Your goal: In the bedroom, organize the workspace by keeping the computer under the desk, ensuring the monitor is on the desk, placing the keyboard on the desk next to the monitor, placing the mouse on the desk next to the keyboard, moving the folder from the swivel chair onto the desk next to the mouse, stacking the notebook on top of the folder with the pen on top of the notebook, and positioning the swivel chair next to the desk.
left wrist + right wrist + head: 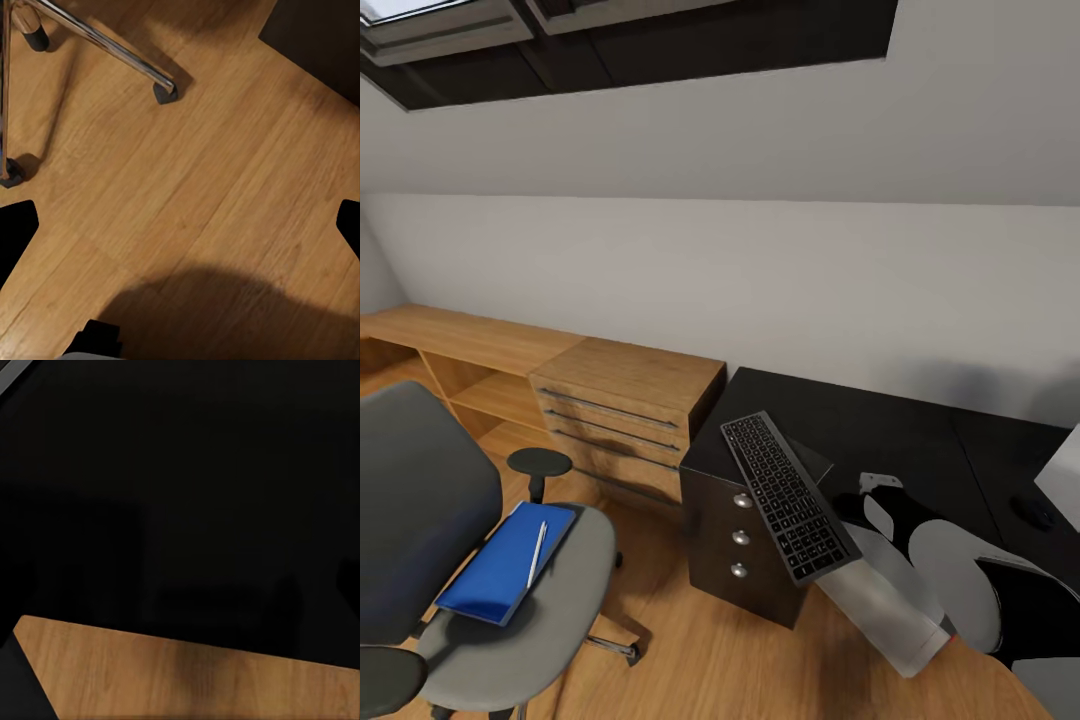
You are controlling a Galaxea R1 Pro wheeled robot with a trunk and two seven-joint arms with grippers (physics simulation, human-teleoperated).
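In the head view, the keyboard [790,497] lay tilted over the front corner of the black desk [880,425], its lower end overhanging the grey computer [880,600]. The right arm [950,560] reached just beside it; I could not tell how its jaws stood. The blue folder [508,560] with the pen [536,553] rested on the swivel chair [550,590], well apart. The keyboard probably wanted seating flat, well back from the edge.

The left wrist view showed wooden floor [195,187] and the chair's chrome legs [112,49]; the left gripper's fingertips [16,229] stood spread wide, holding nothing.

The right wrist view showed a dark surface above a floor strip [187,675].
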